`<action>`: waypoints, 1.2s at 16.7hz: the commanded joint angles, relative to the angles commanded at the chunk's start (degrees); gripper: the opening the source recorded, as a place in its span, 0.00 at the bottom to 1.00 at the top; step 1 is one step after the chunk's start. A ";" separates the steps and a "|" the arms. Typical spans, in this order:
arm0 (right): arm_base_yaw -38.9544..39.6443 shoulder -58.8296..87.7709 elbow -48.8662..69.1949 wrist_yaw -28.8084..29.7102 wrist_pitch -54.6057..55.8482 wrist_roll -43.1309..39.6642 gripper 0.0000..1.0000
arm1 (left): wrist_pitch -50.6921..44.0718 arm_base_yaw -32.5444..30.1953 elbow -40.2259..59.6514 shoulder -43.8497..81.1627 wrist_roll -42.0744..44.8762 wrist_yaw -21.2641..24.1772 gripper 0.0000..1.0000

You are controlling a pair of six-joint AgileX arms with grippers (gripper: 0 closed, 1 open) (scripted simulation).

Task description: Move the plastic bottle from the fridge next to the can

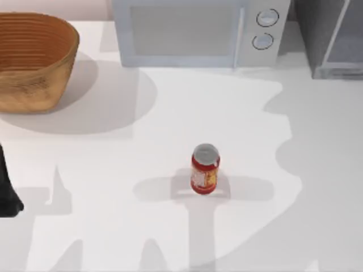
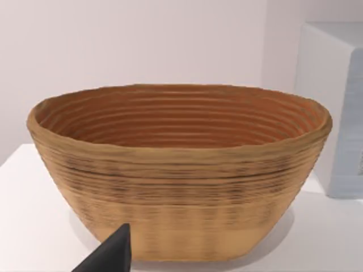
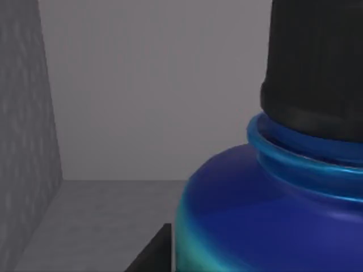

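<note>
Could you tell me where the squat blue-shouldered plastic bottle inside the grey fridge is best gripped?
Probably across the blue plastic bottle body just below the shoulder, approaching level through the fridge's open front: the bottle stands upright, its black cap is narrower, and the enclosing walls likely rule out coming from above.

White counter (image 1: pixel 317 187), shadow patches across surface. Resting directly on it: woven basket (image 1: pixel 34 59) at far left corner; white microwave (image 1: pixel 195 31) with two round knobs along back edge, centre; grey fridge (image 1: pixel 332 37) at far right corner, just beside microwave; red can (image 1: pixel 205 169) upright near centre, well apart from the rest. Grey fridge floor (image 3: pixel 108 218) bearing plastic bottle (image 3: pixel 272 215), blue shoulder, black cap, close to side wall.
</note>
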 joint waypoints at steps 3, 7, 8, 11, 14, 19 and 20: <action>-1.43 -6.11 -11.26 -1.26 4.12 -0.03 0.00 | 0.00 0.00 0.00 0.00 0.00 0.00 1.00; -2.81 -11.66 -19.40 -2.34 7.96 -0.06 0.00 | 0.00 0.00 0.00 0.00 0.00 0.00 1.00; -2.90 -12.07 -19.90 -2.43 8.25 -0.06 0.00 | 0.00 0.00 0.00 0.00 0.00 0.00 1.00; -2.91 -12.09 -19.93 -2.43 8.27 -0.06 0.00 | 0.00 0.00 0.00 0.00 0.00 0.00 1.00; -1.85 -11.46 -20.01 -1.62 8.87 0.09 0.00 | 0.00 0.00 0.00 0.00 0.00 0.00 1.00; 10.17 -7.64 -24.67 10.53 18.02 0.44 0.00 | 0.00 0.00 0.00 0.00 0.00 0.00 1.00; 14.17 -6.68 -26.24 14.52 20.54 0.47 0.00 | 0.00 0.00 0.00 0.00 0.00 0.00 1.00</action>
